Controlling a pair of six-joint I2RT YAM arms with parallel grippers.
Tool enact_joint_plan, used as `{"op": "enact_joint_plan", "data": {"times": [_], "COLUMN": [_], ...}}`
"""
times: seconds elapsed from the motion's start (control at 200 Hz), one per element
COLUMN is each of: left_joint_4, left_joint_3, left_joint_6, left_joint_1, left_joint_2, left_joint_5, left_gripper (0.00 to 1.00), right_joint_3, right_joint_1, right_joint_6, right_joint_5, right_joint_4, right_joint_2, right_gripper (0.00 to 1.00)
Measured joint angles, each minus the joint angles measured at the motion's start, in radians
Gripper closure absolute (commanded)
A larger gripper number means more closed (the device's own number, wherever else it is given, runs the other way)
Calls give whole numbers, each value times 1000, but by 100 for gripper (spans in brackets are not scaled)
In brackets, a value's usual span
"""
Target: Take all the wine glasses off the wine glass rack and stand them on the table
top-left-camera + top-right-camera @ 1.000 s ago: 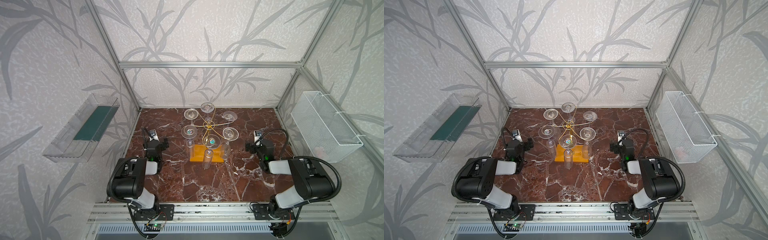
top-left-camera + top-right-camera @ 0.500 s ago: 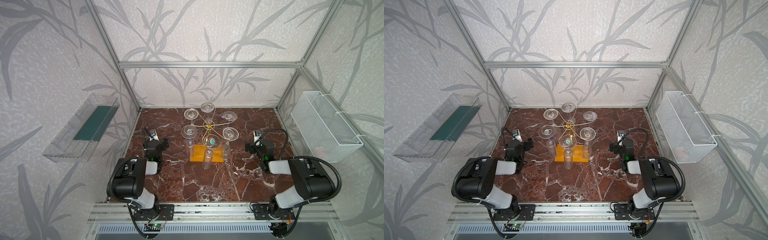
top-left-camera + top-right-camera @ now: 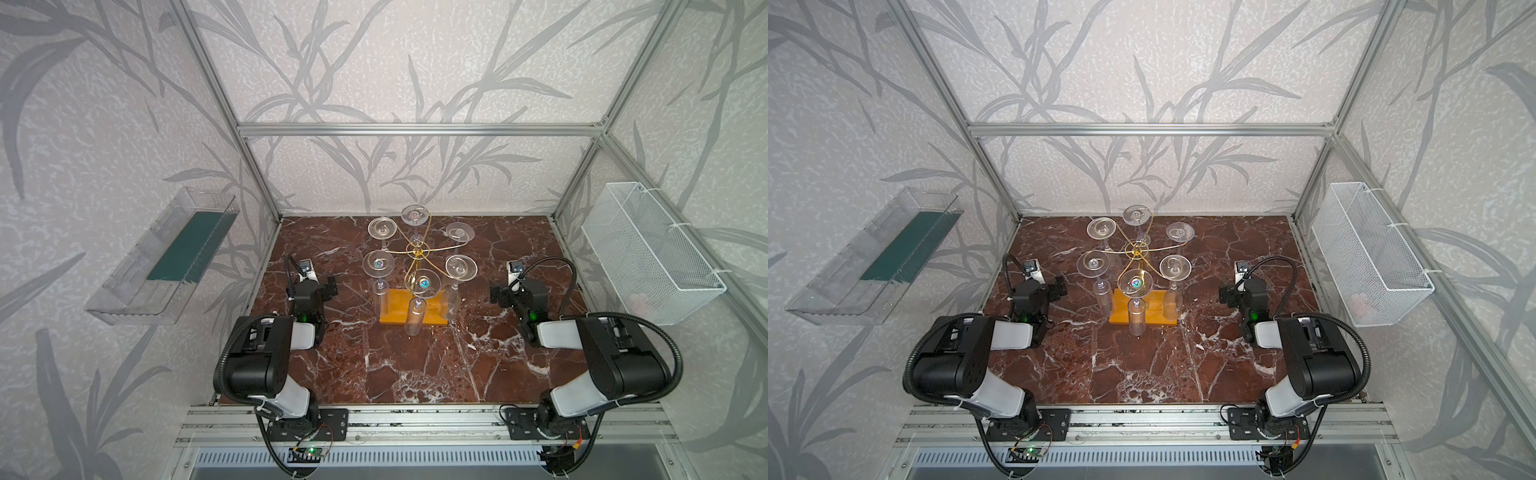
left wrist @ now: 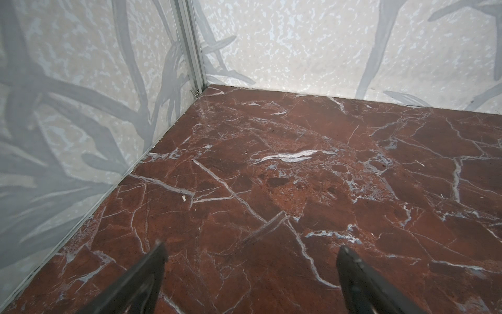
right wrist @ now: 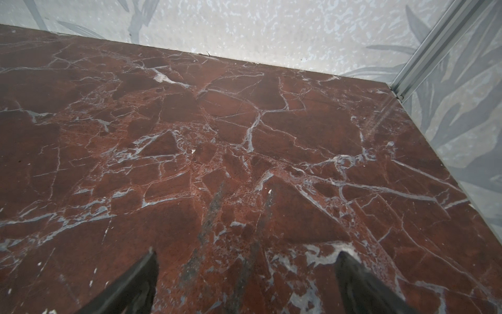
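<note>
Well, both of mine are released and empty: my left pincer [image 4: 251, 247] and right pincer [image 5: 247, 254] rest low over the desk [image 3: 415, 374], one on each side of the single wine glass rack [image 3: 417, 251], well apart from it. Six glasses [image 3: 377, 263] hang bowl-down, one per scroll arm, each foot caught in its curl so it cannot drop. I'd judge the near wine glass [image 3: 423, 284] the easiest to slide out toward me
</note>
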State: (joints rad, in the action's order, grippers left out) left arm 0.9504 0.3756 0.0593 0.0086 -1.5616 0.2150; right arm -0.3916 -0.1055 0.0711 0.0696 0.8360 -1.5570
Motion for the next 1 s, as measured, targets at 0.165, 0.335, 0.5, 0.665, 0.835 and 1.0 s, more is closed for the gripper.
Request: {"op": "enact_joint_plan", "data": {"times": [0.165, 0.335, 0.5, 0.665, 0.835, 1.0], "left_joint_4": [0, -5, -263, -631, -923, -1127], "left_joint_3": [0, 0, 18, 206, 379, 515], "left_joint_6": [0, 0, 8, 82, 187, 348], "left_joint_1": [0, 0, 0, 0, 0, 0], "left_joint_2": [0, 3, 242, 595, 855, 873], "left_joint_5": [0, 0, 2, 5, -60, -226], "left_gripper": [1, 1, 1, 1, 2, 8], "right_joint_3": [0, 0, -3, -125, -310, -553], "right_joint_1": [0, 0, 0, 0, 0, 0], "right_joint_6": [0, 0, 1, -26, -124, -225], "right_joint_5": [0, 0, -3, -25, -77, -163], "right_joint_4": [0, 0, -33, -354, -633, -980], "right_joint_2": [0, 0, 34, 265, 555, 648], "right_gripper": [1, 1, 1, 1, 1, 1]}}
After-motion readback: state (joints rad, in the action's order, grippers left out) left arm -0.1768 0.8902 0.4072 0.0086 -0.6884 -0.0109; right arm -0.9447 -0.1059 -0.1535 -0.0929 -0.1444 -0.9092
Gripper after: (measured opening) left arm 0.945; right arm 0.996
